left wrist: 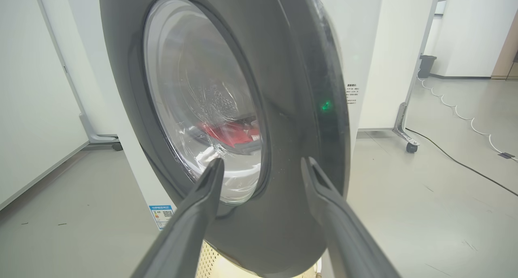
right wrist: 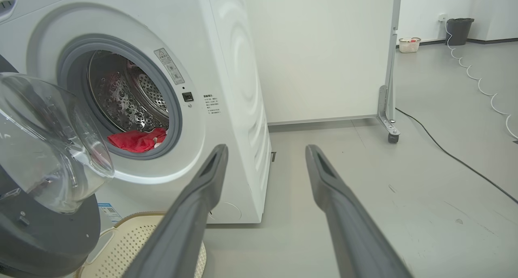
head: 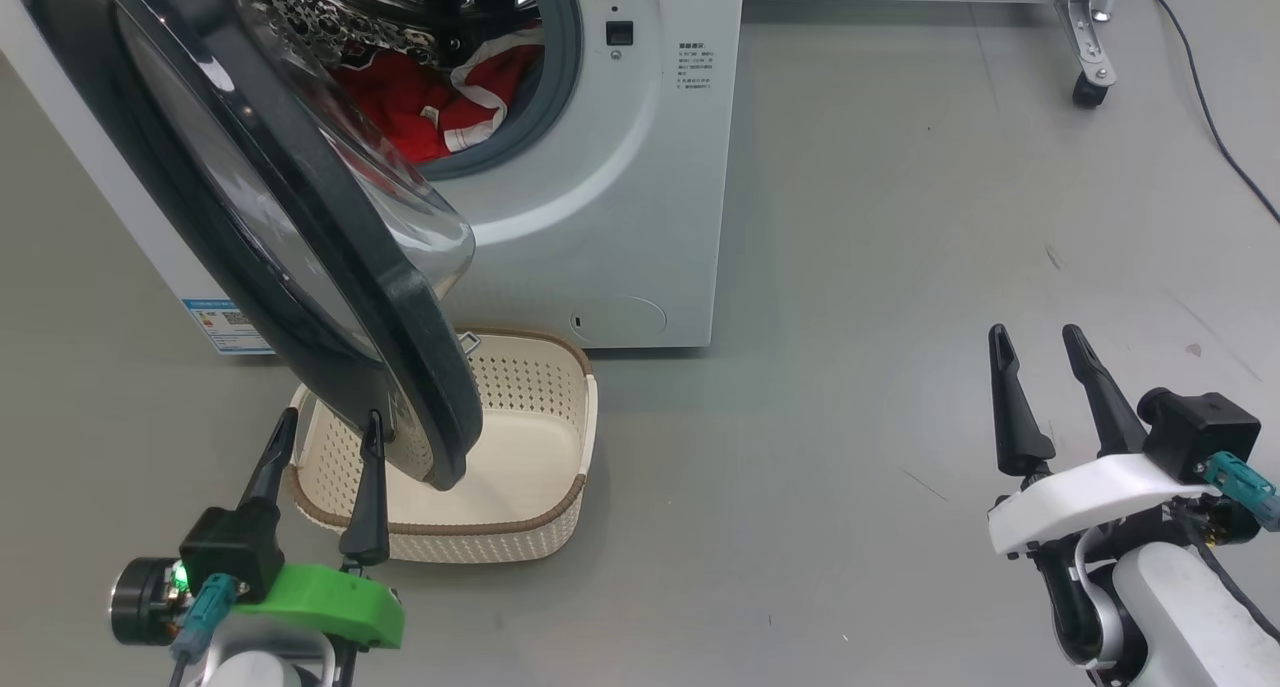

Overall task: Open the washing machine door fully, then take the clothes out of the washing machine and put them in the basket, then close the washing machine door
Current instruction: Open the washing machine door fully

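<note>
1. The washing machine (head: 620, 217) is standing at 12 o'clock in the head view, with its round opening facing out and its steel drum (head: 330, 7) showing.
2. The washing machine door (head: 420, 347) is hanging swung out. Its black rim is running from 11 o'clock down to 7 o'clock, and its glass bowl is bulging toward the opening.
3. The clothes (head: 420, 107), red with white trim, are lying inside the drum at the bottom of the opening, at about 11 o'clock.
4. The basket (head: 590, 407) is sitting on the floor (head: 850, 267) at 7 o'clock, just in front of the machine. The door's lower edge is hanging over its left half.
5. The left gripper (head: 332, 417) is hovering at 8 o'clock with its fingers spread wide, gripping nothing. Its tips are pointing at the door's lower rim, and I cannot tell whether they are touching it.
6. In the left wrist view the door's outer face is standing close ahead of the fingers, and the red clothes are showing through the glass.
7. The right gripper (head: 1034, 332) is hovering at 4 o'clock over the floor, well apart from the machine, its fingers parted and holding nothing.
8. In the right wrist view the opening is sitting at 10 o'clock and the basket at 7 o'clock.
9. A caster (head: 1088, 89) is resting at 1 o'clock in the head view, and a black cable (head: 1200, 97) is trailing across the floor near it at 2 o'clock.
</note>
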Robot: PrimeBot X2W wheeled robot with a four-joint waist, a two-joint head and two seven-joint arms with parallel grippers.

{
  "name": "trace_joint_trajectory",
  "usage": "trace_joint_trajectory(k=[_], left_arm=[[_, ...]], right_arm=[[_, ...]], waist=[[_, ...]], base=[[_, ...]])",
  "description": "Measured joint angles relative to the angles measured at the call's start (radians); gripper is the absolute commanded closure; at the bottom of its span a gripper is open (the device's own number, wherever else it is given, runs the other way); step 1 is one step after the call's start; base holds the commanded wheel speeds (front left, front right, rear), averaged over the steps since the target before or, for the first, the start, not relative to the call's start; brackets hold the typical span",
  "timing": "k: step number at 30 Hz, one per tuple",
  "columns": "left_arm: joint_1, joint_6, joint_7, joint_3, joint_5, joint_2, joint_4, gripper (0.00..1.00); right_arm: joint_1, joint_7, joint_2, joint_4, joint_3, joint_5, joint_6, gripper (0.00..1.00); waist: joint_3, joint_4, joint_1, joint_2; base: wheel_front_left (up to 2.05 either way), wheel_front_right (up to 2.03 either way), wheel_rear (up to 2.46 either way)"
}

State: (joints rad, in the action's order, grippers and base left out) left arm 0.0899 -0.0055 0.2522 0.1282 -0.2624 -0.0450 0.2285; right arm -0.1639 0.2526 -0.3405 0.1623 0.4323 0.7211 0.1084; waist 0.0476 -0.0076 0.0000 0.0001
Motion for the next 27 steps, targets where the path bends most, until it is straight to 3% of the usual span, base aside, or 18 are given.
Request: trace_joint_trajectory(k=[27], left_arm=[[0.000, -0.019, 0.000, -0.009, 0.009, 0.001, 0.010, 0.00]], right_arm=[[0.119, 0.000, 0.041, -0.061, -0.047, -0.109, -0.002, 0.00]], waist=[[0.006, -0.004, 0.0000, 0.0000]], base=[[0.00, 0.00, 0.00]])
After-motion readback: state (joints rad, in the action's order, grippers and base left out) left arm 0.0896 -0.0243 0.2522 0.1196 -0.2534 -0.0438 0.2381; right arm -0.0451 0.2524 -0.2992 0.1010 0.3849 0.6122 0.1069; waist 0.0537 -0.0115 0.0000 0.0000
